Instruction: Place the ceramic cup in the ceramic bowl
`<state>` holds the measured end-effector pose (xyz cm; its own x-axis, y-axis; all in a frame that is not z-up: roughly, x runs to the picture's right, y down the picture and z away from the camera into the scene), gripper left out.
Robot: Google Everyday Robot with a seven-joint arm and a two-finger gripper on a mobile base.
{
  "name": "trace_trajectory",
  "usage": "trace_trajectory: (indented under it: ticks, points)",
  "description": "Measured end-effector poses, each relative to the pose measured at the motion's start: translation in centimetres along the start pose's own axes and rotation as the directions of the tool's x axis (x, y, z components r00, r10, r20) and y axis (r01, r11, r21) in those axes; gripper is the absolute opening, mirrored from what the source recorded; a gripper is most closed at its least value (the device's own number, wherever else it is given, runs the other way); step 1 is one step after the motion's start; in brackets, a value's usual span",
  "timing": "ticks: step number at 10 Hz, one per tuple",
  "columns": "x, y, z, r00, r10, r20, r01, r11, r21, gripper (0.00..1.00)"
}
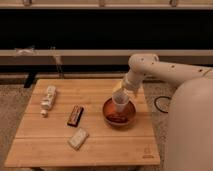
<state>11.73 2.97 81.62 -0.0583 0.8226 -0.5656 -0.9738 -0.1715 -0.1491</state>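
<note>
Here, the robot's bulky white body fills the right edge of the view, and its white arm reaches left over the pale wooden slatted tabletop, which has a small dark mark near its front right corner that is too small to read. On the right half of the tabletop sits the round, glossy reddish-brown ceramic bowl with a darker inside. The hand hangs just above the bowl's far rim, and its fingers are wide open. Directly beneath the hand, the small plain white tapered ceramic cup stands upright inside the bowl's outline; it rests in the bowl and is not held. Near the left edge lies a white bottle-like object on its side, its label unreadable. Between it and the bowl lies a dark brown rectangular bar, its printing illegible. In front of that bar lies a small pale rectangular packet, tilted, with no legible writing.
</note>
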Motion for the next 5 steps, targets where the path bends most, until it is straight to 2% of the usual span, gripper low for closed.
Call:
trace_trajectory:
  ticks: [3,5]
  points:
    - [-0.5,0.9,-1.8,0.998,-0.056,0.03,0.055,0.998,0.042,0.8]
    - [-0.4,0.8,-1.9,0.998,-0.058,0.03,0.057,0.997,0.046,0.8]
